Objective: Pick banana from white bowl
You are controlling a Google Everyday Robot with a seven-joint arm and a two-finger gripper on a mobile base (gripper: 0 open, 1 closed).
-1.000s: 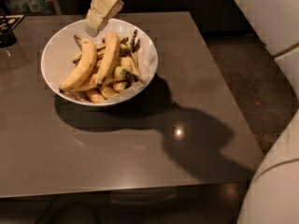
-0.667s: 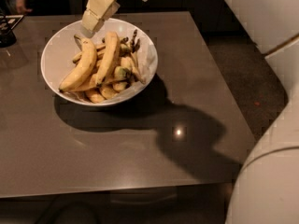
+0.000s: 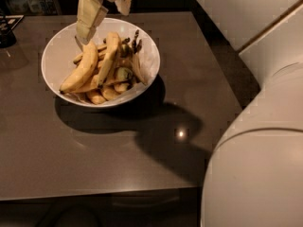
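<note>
gripper (image 3: 104,23) has shifted left, above the back rim of the bowl (image 3: 57,56), jaws spread, empty; I reckon it's lining up on the banana (image 3: 80,74) for a straight drop.

The banana (image 3: 80,74), thick, yellow and brown-speckled, lay slantwise in the wide white bowl (image 3: 57,56), just below and to the left of the gripper (image 3: 104,22). The gripper hung, fingers apart, above the bowl's far rim.
</note>
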